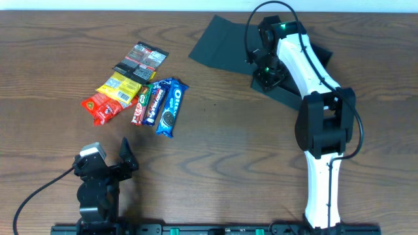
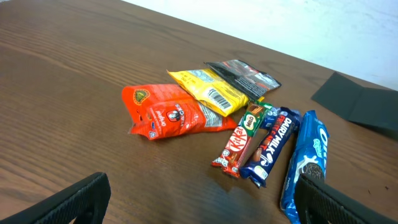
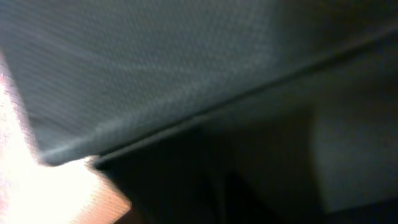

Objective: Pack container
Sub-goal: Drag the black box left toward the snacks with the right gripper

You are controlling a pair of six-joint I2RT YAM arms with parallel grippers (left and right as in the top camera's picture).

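The container [image 1: 222, 42] is a dark open box lying at the back of the table, and its far edge shows in the left wrist view [image 2: 364, 102]. My right gripper [image 1: 268, 73] is down on its right part. The right wrist view is filled by blurred dark cardboard [image 3: 186, 68], so the jaws are lost in shadow. My left gripper [image 1: 108, 162] sits at the front left, open and empty [image 2: 202, 208], short of the snacks.
A cluster of snack packets lies left of centre: a red packet [image 1: 101, 108], a yellow one [image 1: 121, 88], a black one [image 1: 140, 60], a KitKat [image 1: 142, 104], a Dairy Milk bar [image 1: 155, 103] and an Oreo pack [image 1: 171, 108]. The right arm [image 1: 320, 130] reaches over the table's right side.
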